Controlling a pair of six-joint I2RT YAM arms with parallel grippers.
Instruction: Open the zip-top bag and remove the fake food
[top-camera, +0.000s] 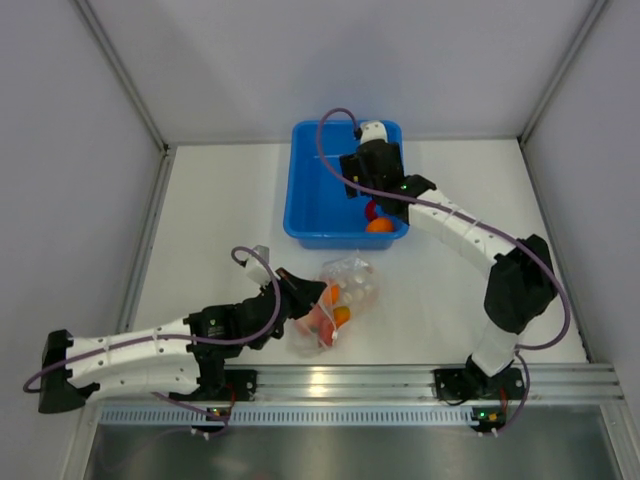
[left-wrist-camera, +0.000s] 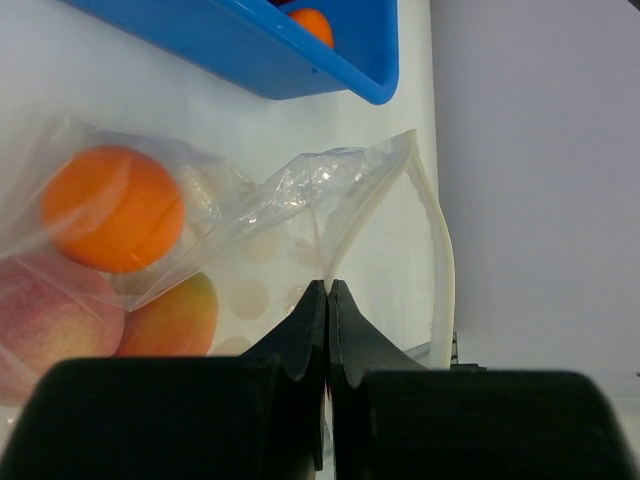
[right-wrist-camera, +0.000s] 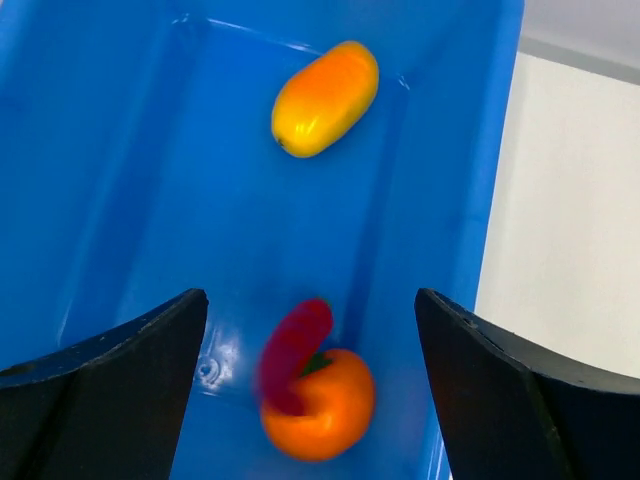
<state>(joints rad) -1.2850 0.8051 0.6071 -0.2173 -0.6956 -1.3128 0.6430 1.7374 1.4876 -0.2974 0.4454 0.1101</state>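
Observation:
The zip-top bag lies on the table just in front of the blue tub, its mouth parted. My left gripper is shut on the bag's edge. Fake food shows inside: an orange ball, a pink fruit and a yellow-orange one. My right gripper hangs open over the tub's right end, holding nothing. Below it a blurred red piece is falling past an orange fruit with a green top. A yellow-orange fruit rests farther along the tub floor.
The tub stands against the back wall, centre. Grey enclosure walls close the table on the left, right and back. A metal rail with both arm bases runs along the near edge. White tabletop lies left of the tub.

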